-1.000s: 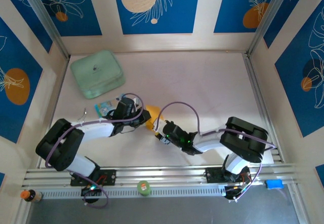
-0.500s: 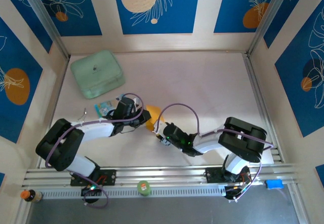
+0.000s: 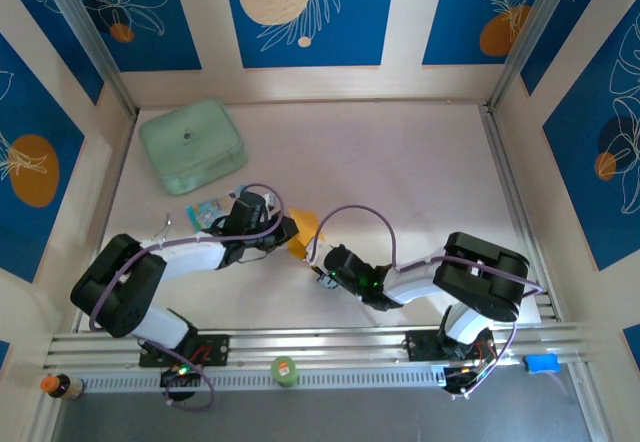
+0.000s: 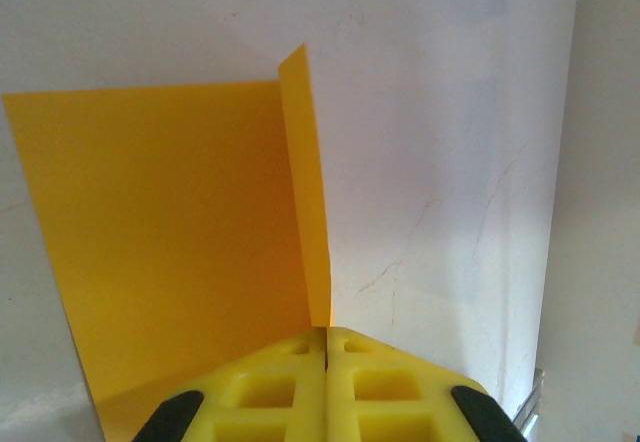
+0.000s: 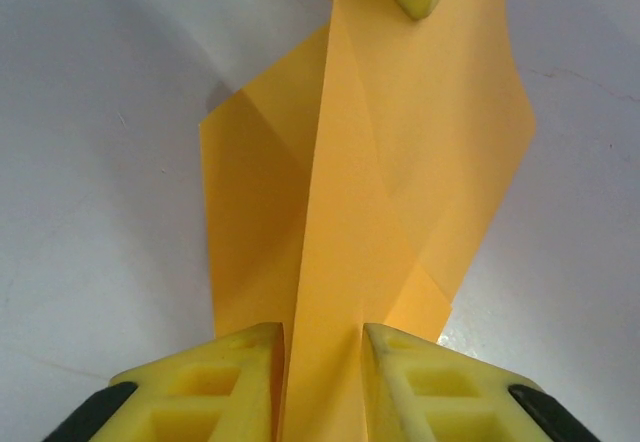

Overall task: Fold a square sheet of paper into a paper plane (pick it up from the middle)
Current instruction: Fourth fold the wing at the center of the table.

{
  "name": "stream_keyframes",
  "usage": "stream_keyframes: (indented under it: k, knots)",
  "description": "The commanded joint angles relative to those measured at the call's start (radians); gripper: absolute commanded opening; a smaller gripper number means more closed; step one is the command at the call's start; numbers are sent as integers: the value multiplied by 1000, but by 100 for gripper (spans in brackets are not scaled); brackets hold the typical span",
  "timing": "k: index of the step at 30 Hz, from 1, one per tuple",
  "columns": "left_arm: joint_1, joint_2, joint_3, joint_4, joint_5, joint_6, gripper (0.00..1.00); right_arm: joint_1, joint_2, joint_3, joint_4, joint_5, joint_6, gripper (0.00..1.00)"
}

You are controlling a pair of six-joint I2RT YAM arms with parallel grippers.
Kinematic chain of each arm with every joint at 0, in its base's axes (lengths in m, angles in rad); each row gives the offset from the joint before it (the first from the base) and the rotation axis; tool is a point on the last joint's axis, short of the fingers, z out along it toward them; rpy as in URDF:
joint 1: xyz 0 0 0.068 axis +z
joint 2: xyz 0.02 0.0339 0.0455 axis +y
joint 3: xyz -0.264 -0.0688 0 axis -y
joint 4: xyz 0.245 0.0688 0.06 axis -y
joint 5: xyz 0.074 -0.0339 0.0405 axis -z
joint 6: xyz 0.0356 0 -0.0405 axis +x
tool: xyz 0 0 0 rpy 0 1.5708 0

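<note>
Though close, packet (image 3: 205,212) apart from paper (image 3: 303,230)

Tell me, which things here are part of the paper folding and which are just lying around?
In the job: orange-yellow paper, left hand pinching its edge, right hand open around its fold.
Lying about: mint-green box, blue-and-white packet, small green object.
</note>
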Motion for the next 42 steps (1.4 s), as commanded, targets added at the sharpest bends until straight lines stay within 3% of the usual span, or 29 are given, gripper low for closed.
stream_keyframes:
  k: [1,5,13,21,26,34,42]
  knots:
    - [-8,15,27,-18,9,5,8,6,-17,-3,22,13,26,24]
    - [-7,15,25,-18,6,1,8,2,-19,-1,16,3,45,23]
    - [-8,10,23,-29,-2,-1,15,-17,-26,-2,3,-33,90,8]
    - [-8,-39,23,-87,-39,5,45,-30,6,22,-43,-81,140,7]
    - [-8,-113,19,-168,-99,12,55,-30,47,43,-58,-100,183,8]
    - [-8,-202,16,-271,-161,21,58,-39,60,55,-87,-147,246,10]
    - [-8,-196,23,-268,-142,15,58,-62,42,62,-136,-231,283,13]
